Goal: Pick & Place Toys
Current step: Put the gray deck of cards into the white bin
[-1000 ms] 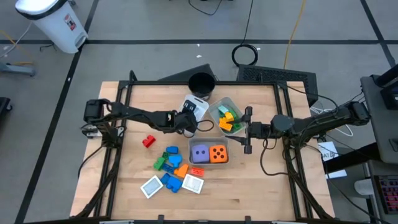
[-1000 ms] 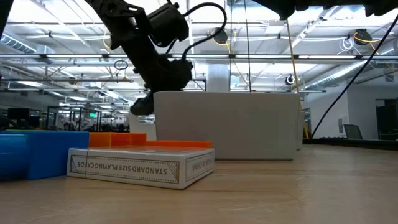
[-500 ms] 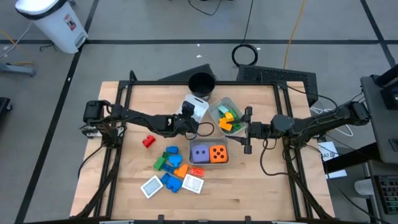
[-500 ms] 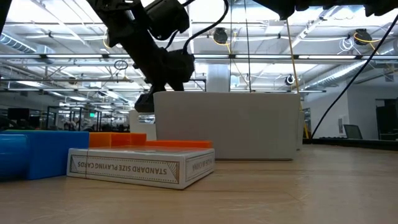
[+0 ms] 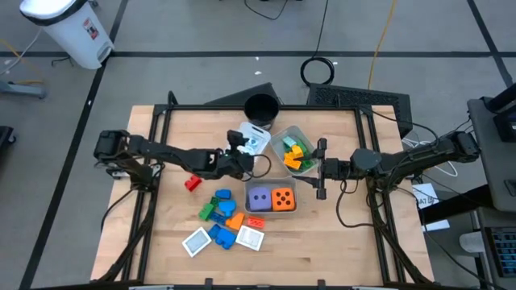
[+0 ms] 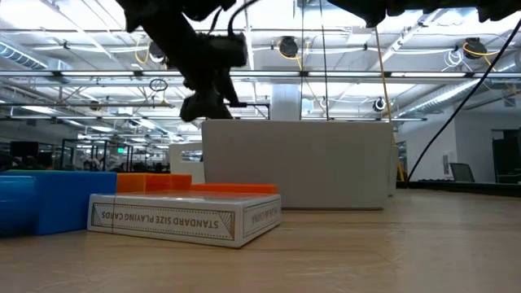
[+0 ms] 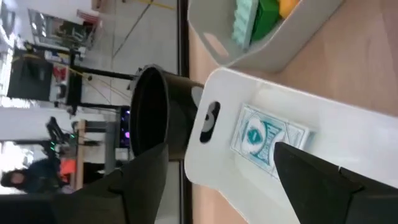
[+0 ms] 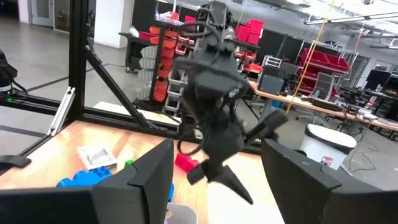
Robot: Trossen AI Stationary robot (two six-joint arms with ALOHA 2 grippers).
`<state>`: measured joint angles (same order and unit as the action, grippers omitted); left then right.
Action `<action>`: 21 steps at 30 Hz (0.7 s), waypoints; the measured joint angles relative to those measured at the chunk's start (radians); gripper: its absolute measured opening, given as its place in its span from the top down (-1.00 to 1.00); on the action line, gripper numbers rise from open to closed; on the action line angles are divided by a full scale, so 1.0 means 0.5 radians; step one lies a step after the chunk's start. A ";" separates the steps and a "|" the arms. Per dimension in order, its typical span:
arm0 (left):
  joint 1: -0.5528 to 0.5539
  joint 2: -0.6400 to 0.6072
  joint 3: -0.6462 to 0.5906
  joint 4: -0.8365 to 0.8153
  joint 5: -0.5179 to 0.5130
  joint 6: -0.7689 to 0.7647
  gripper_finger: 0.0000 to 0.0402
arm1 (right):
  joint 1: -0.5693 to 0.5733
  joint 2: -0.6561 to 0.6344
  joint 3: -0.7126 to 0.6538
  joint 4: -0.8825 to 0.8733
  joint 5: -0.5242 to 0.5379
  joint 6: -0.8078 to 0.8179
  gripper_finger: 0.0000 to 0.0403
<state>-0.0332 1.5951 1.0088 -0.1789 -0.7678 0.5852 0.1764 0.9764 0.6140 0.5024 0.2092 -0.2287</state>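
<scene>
Now, starting at the left of the high view: my left arm reaches in from the table's left edge, and its end effector (image 5: 239, 151) has pulled back a little toward the left since a second ago, when it hung right over the white tray (image 7: 348, 143) at upper centre. Over that same second its fingers have spread; in the left wrist view they stand wide apart with nothing between them, so it is released. Beyond them a blue-patterned card pack (image 7: 264, 138) lies flat inside the white tray, beside the black cup (image 5: 260, 107). I judge that pack is what I just let go of, so one placement looks done.

Lower left of centre, the red block (image 5: 192, 183) sits alone on the bare table. Just right of it, the heap of green, blue and orange blocks (image 5: 222, 211) is not yet sorted, with two white card packs near the bottom edge. These are what remains for me.

Further right, the purple die (image 5: 259, 198) and orange die (image 5: 282, 198) sit side by side in a grey tray (image 5: 270, 186). Above them another grey tray (image 5: 302, 129) holds several coloured blocks.

At the right, my right end effector (image 5: 321, 167) hovers just beside that tray, fingers apart and empty, waiting.
</scene>
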 joint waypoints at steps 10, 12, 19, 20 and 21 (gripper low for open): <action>-0.148 -0.515 -0.001 -0.334 0.378 -0.887 -0.48 | 0.000 0.000 0.000 -0.012 0.001 0.000 -0.07; -0.191 -0.635 0.001 -0.461 0.543 -1.076 -0.48 | 0.000 0.000 -0.001 -0.018 0.001 0.000 -0.07; -0.335 -0.869 0.003 -0.789 1.086 -1.738 -0.48 | 0.000 0.000 -0.001 -0.013 -0.002 0.002 -0.07; -0.367 -0.877 0.003 -0.888 1.128 -1.835 -0.48 | 0.000 0.000 -0.001 -0.013 -0.002 0.008 -0.07; -0.400 -0.880 0.000 -1.008 1.158 -1.949 -0.48 | 0.000 -0.001 -0.001 -0.012 -0.002 0.008 -0.07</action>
<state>-0.2335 1.1550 1.0088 -0.6828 -0.1889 -0.3892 0.1764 0.9761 0.6136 0.4964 0.2085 -0.2246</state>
